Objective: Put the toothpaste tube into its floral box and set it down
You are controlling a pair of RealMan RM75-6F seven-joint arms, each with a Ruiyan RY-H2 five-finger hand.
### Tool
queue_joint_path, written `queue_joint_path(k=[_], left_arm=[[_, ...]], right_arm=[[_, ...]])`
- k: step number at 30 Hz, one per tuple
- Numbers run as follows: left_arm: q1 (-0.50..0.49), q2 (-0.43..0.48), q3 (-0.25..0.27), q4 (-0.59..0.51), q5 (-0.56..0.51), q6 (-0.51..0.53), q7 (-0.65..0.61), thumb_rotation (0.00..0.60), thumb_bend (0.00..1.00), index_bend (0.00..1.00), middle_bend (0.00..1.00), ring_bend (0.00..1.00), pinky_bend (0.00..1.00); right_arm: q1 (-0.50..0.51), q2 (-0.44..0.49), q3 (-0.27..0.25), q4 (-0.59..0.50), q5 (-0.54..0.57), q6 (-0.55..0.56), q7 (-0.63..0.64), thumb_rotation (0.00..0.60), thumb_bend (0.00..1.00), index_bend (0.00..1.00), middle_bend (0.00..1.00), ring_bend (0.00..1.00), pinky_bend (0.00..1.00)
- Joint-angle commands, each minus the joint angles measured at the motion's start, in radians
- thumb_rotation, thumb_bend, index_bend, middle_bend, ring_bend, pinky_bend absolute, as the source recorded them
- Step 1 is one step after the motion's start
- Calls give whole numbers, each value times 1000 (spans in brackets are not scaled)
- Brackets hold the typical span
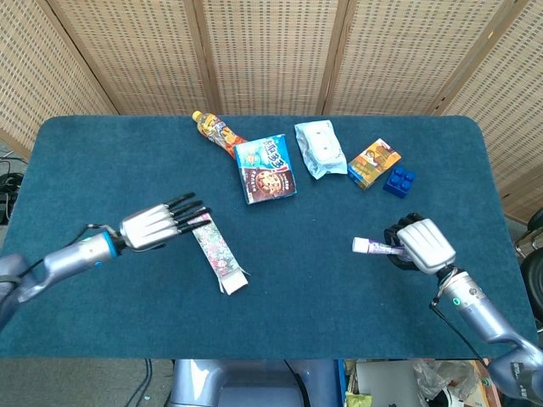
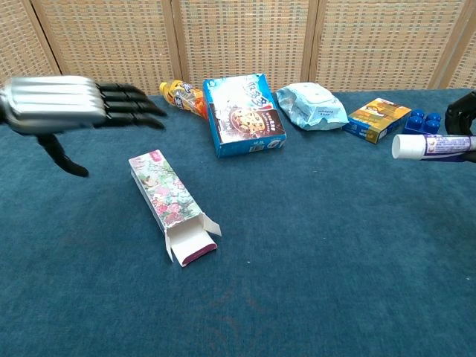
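Right hand point(image 1: 422, 245) around level toothpaste tube point(image 2: 433, 146), cap leftward

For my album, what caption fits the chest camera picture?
Right hand lifts the toothpaste tube while the open left hand hovers over the floral box.

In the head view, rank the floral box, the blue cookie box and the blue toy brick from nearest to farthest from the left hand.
From the left hand:
1. Floral cardboard box, right beside the fingertips, left of centre.
2. Blue cookie box, further back, near the middle.
3. Blue toy brick, far across on the right.
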Motion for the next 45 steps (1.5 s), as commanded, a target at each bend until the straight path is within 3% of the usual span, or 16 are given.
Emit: queue_joint_path(k=[1, 8, 16, 18, 20, 21, 23, 29, 32, 35, 39, 45], left_arm=[[-51, -72, 51, 71, 13, -34, -45, 600, 124, 0, 0, 0, 62], [-110, -146, 92, 129, -15, -83, -75, 600, 124, 0, 0, 0, 93], [-147, -202, 146, 128, -43, -164, -75, 600, 124, 37, 9, 56, 232], [-148, -210, 154, 131, -48, -160, -71, 600, 125, 110, 74, 137, 308], [-142, -225, 149, 144, -67, -144, -60, 600, 136, 236, 219, 261, 397], [-140, -229, 148, 149, -71, -139, -56, 600, 156, 347, 326, 344, 464], [-135, -240, 151, 159, -83, -126, -64, 600, 197, 478, 440, 440, 546], [-121, -253, 150, 165, -124, -93, -84, 600, 273, 649, 575, 568, 622], [-112, -248, 127, 140, -161, -67, -116, 600, 273, 663, 584, 575, 627], [-82, -239, 21, 54, -276, 35, -236, 600, 273, 663, 584, 575, 626], [-53, -239, -86, -42, -402, 83, -361, 600, 274, 663, 584, 575, 626], [-44, -237, -148, -122, -485, 58, -423, 600, 274, 663, 584, 575, 626]], right_arm=[[-2, 5, 3, -3, 5, -5, -2, 600, 485, 628, 594, 412, 308], [-11, 17, 7, -1, 0, 3, 9, 600, 488, 628, 595, 412, 308], [-27, 36, 7, 0, -7, 18, 27, 600, 487, 628, 596, 412, 308], [-31, 41, 8, -3, -8, 23, 30, 600, 487, 628, 596, 412, 308], [-35, 46, 9, -6, -10, 27, 32, 600, 486, 628, 596, 412, 308], [-36, 47, 9, -6, -10, 28, 33, 600, 486, 628, 596, 412, 308], [-40, 52, 10, -10, -10, 31, 35, 600, 487, 628, 596, 412, 308], [-46, 72, 15, -37, -15, 41, 25, 600, 488, 628, 596, 413, 308], [-48, 86, 20, -56, -15, 47, 14, 600, 490, 628, 597, 413, 308], [-55, 118, 35, -89, -23, 83, -20, 600, 491, 628, 597, 413, 308], [-65, 162, 49, -140, -22, 105, -57, 600, 491, 628, 598, 415, 308], [-72, 200, 65, -178, -13, 115, -115, 600, 492, 628, 598, 415, 308]])
